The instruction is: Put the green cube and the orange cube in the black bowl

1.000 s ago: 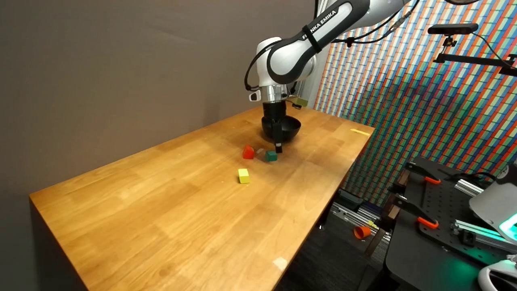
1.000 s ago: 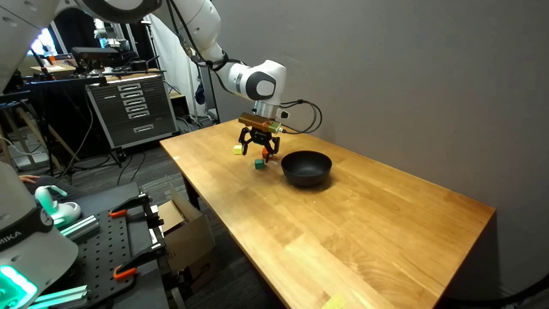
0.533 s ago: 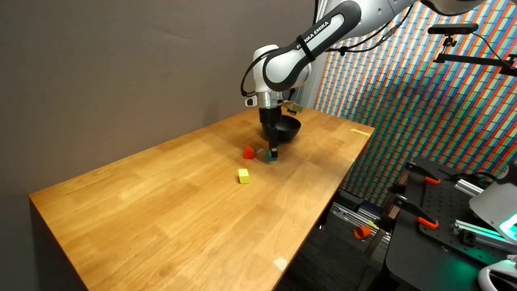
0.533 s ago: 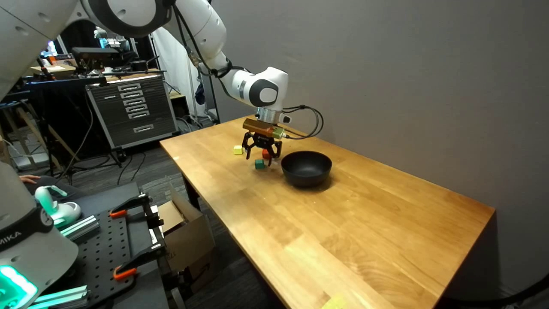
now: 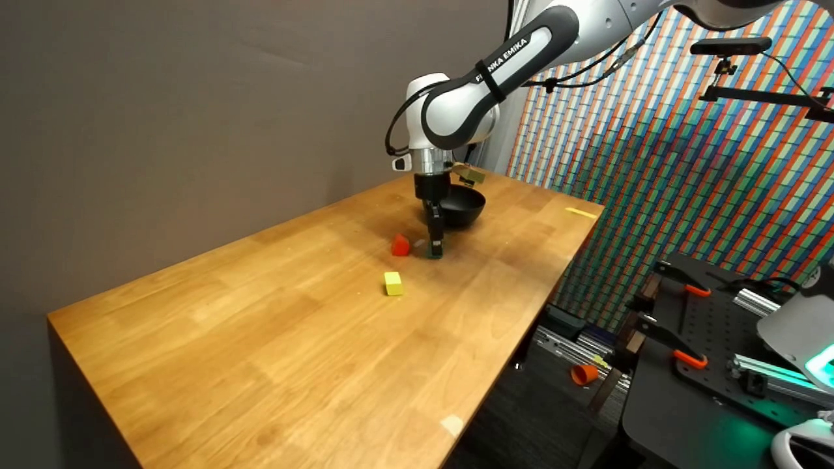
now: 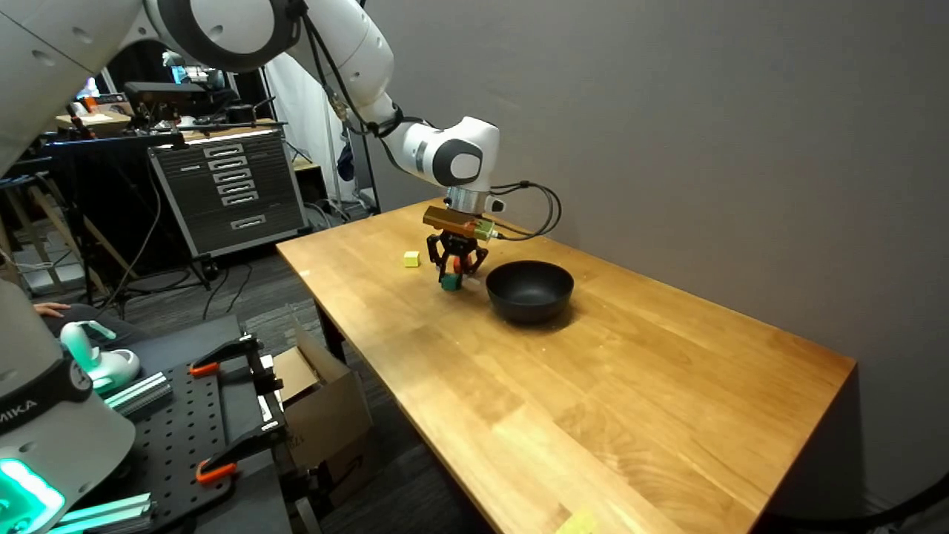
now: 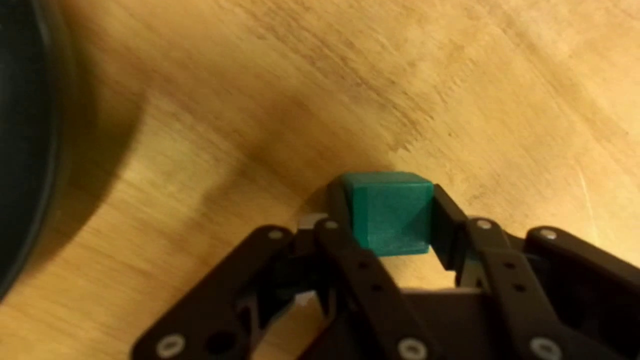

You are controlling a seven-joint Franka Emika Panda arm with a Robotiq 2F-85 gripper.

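Observation:
My gripper point(image 7: 392, 212) is shut on the green cube point(image 7: 390, 220), with a finger pressed against each side of it in the wrist view. The green cube point(image 6: 449, 282) appears to sit on the table between the fingertips; a finger hides most of it in an exterior view. Behind the gripper point(image 6: 451, 274), the red-orange cube point(image 6: 462, 264) shows partly between the fingers. That orange cube point(image 5: 400, 246) lies apart from the gripper on the table. Close beside the gripper stands the black bowl point(image 6: 529, 308), upright, its edge point(image 7: 30, 150) at the left of the wrist view.
A yellow cube point(image 5: 393, 284) lies on the wooden table point(image 5: 293, 352), a short way from the orange cube. A grey wall point(image 5: 195, 130) runs along the table's long side. A yellow tape strip point(image 5: 580, 213) marks the table near one edge.
The gripper has come down to the green cube, and its fingers have gone from open to shut on it. The orange cube, yellow cube and bowl have stayed in place.

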